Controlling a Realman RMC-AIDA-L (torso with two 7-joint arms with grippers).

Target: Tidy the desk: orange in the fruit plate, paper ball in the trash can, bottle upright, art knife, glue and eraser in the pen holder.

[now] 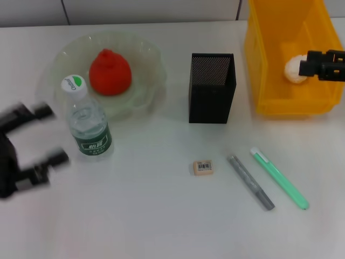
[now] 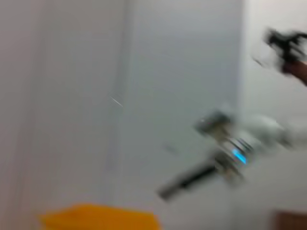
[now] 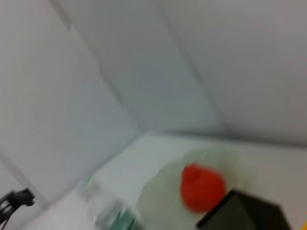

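Our left gripper [image 1: 48,135] hangs at the left edge of the desk with its 2 fingers spread wide and nothing between them, just beside the bottle [image 1: 88,120], which stands upright with its white cap on. Our right gripper [image 1: 322,64] is over the trash can [image 1: 269,65], next to the paper ball [image 1: 295,69] lying inside; we cannot tell how its fingers stand. We see the orange [image 1: 110,72] already sitting in the fruit plate [image 1: 145,59].

That leaves 3 small things, as we judge it: the eraser [image 1: 203,167], the grey art knife [image 1: 250,182] and the green glue stick [image 1: 279,178], all on the desk in front of the pen holder [image 1: 212,88]. The eraser lies roughly midway between our arms. The knife and glue lie side by side, their long axes running diagonally from near the holder toward our right, so the right arm is the nearer one for them.
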